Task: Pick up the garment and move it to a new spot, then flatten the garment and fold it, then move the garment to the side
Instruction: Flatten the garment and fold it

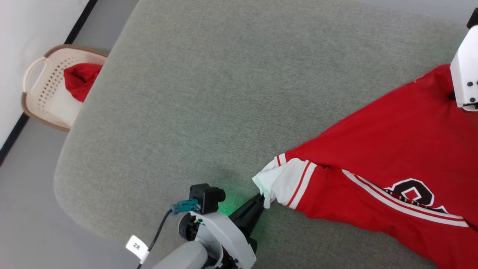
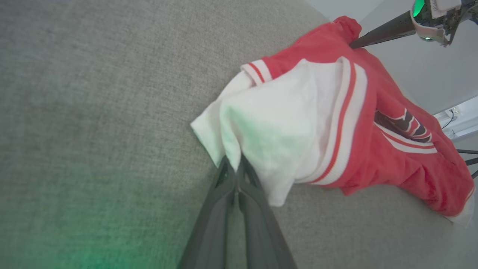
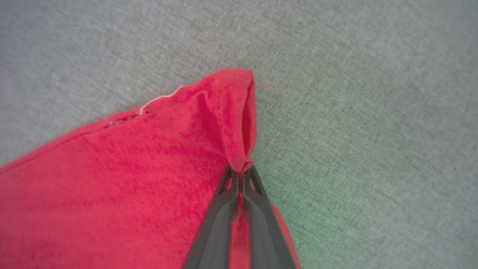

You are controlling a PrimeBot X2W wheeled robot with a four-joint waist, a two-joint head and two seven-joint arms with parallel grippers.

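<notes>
The garment (image 1: 388,149), a red jersey T-shirt with white sleeve ends and a black emblem, lies stretched across the right part of the grey cushion (image 1: 224,93). My left gripper (image 1: 261,197) is shut on the white sleeve end at the lower middle; in the left wrist view the left gripper (image 2: 236,164) pinches the white cloth of the garment (image 2: 291,123). My right gripper (image 3: 241,172) is shut on a red corner of the garment (image 3: 149,168). The head view has only the white body of the right arm (image 1: 466,71) at the right edge, over the garment's far corner.
A cream laundry basket (image 1: 41,93) holding a plain red cloth (image 1: 80,80) stands on the floor beyond the cushion's left edge, by the white wall. The cushion's left and upper parts are bare grey fabric. Its rounded front-left edge (image 1: 63,186) drops to the floor.
</notes>
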